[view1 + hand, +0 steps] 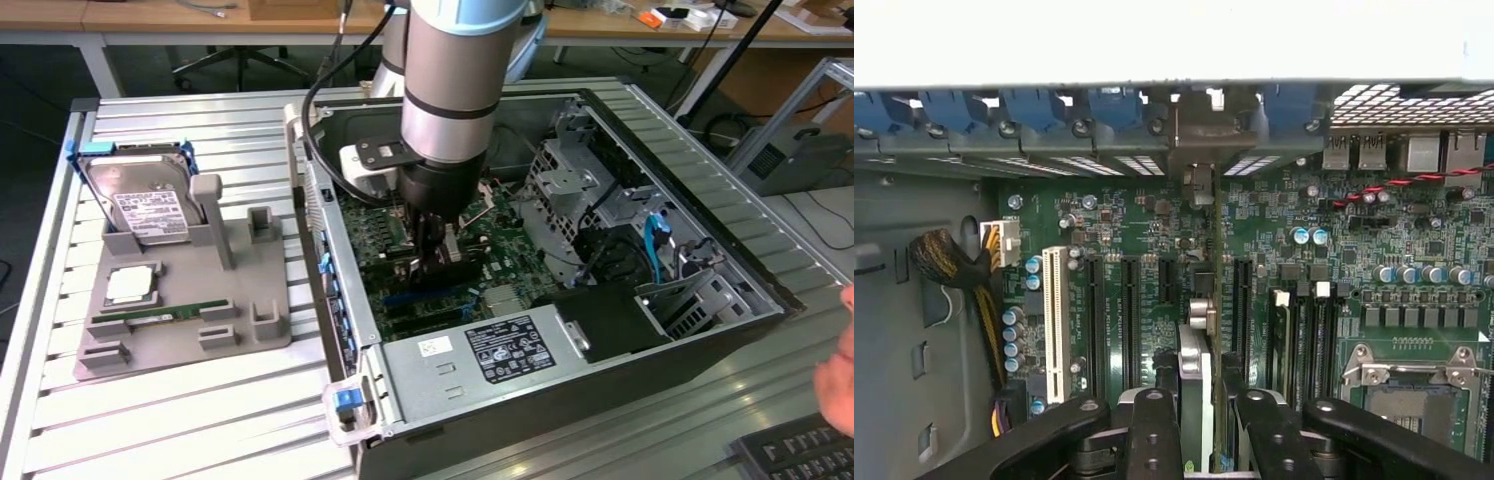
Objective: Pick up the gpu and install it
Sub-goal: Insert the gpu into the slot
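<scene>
in the exterior view the arm (pixel 454 80) reaches straight down from the top centre of the frame into the open computer case (pixel 694 330), which lies on its side on the slatted tabletop (pixel 174 420). the gripper (pixel 438 262) is low over the green motherboard (pixel 514 245) in the middle of the case, just beside the row of dark expansion slots.

in the wrist view the black fingers (pixel 1154 430) at the bottom centre of the frame are closed narrowly on the gpu (pixel 1194 375), which is seen edge-on as a thin upright slat with a grey metal edge. the card stands over the motherboard (pixel 1334 215) between the black expansion slots (pixel 1129 310), in line with the grey bracket (pixel 1199 135) at the case's rear wall; whether its lower edge is already seated in a slot cannot be told. a white slot (pixel 1055 325) lies to the left of centre, and the empty processor socket (pixel 1414 385) is at the lower right.

in the left of the exterior view a grey holder (pixel 187 310) carries a hard drive (pixel 144 210) standing upright and a memory stick (pixel 163 314) lying flat. a person's hand (pixel 838 375) shows at the right edge.
</scene>
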Controlling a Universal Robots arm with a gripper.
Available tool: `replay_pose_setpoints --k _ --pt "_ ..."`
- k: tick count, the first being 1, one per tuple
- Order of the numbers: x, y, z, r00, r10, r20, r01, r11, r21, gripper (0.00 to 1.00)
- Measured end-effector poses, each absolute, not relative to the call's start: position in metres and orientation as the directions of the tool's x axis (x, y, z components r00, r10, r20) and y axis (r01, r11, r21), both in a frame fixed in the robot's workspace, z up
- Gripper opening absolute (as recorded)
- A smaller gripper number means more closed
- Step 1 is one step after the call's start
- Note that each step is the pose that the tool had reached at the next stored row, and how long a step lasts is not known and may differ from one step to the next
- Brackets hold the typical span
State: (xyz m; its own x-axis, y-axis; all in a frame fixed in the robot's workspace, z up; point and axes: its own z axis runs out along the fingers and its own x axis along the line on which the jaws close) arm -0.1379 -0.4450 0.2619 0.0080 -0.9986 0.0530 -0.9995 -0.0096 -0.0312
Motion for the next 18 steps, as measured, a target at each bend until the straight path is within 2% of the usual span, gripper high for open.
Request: replay_pose_setpoints --k 18 --pt "-0.1373 -0.445 0.2605 0.022 -0.998 0.055 -0.999 -0.023 -0.031 0.27"
